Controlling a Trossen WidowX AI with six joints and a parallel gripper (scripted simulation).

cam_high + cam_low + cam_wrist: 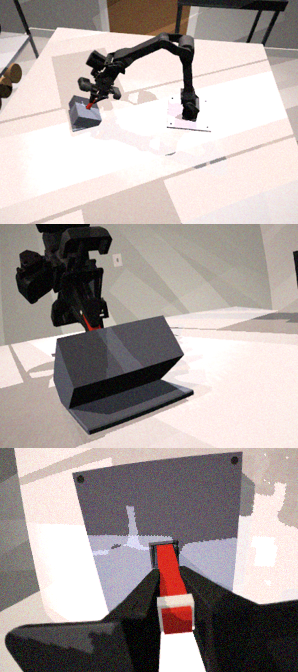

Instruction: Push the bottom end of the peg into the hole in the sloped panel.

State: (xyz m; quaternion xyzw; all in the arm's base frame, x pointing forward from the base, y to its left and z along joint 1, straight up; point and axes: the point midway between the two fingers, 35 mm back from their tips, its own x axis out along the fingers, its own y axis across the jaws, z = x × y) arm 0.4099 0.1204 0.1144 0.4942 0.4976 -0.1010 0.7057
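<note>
My gripper [94,99] [90,320] [169,574] is shut on a red square peg [90,104] [88,326] [168,569]. The peg's lower end sits inside the square hole [164,544] in the face of the grey sloped panel [84,113] [117,351] [125,503]. In the wrist view the peg runs straight from between my fingers into the hole, and its near end face [176,618] shows between the fingertips. In the exterior view only a short red piece shows above the panel's top edge; the hole is hidden behind the block.
The panel stands on a thin flat base plate [137,406] on the white table. The arm's white mounting plate [175,120] lies to the right. Brown round objects [10,77] sit on a rack off the table's left edge.
</note>
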